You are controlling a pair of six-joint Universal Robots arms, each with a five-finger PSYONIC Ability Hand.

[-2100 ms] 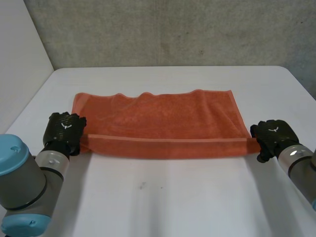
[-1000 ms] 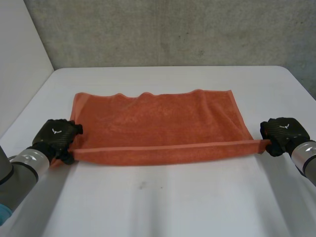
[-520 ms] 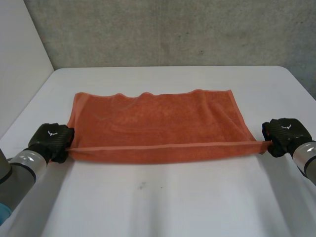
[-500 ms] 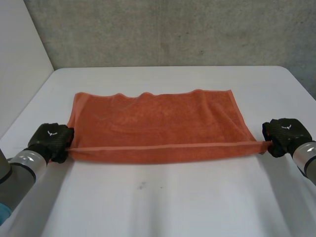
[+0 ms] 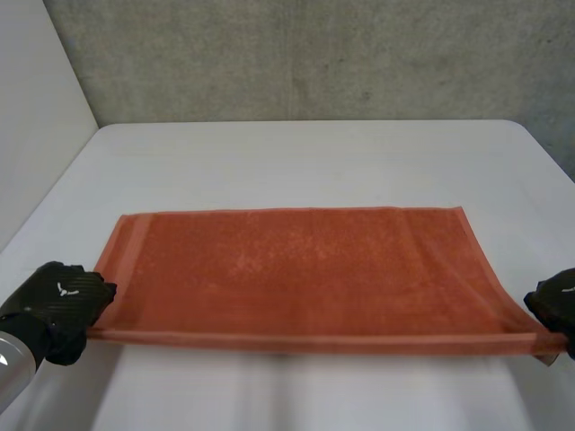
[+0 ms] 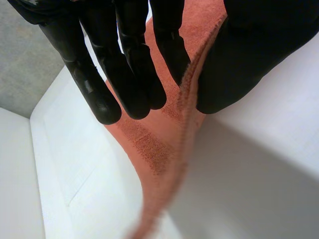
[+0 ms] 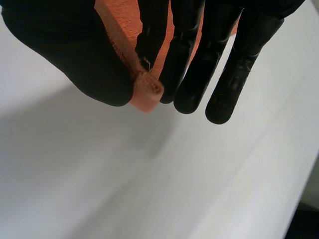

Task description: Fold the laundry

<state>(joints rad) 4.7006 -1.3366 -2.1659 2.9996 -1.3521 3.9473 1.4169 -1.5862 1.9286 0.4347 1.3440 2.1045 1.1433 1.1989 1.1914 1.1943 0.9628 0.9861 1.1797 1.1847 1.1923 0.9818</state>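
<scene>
1. Across the head view's lower middle, the orange towel [image 5: 296, 269] stretched left to right.
2. The left hand [image 5: 56, 305] pinched its lower-left corner, the right hand [image 5: 557, 310] its lower-right, fingers against thumb.
3. Its far edge lay above both.

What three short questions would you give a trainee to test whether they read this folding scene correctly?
1. True or false: the left hand lies open and flat on the middle of the towel.
2. Multiple choice: which part of the towel does the right hand pinch between thumb and fingers? A) a near corner. B) the far edge. C) the middle.
3. Fill in the missing word: the towel's colour is ____.

Key: 1 false, since it pinches the towel at the other near corner. 2 A. 3 orange.
</scene>
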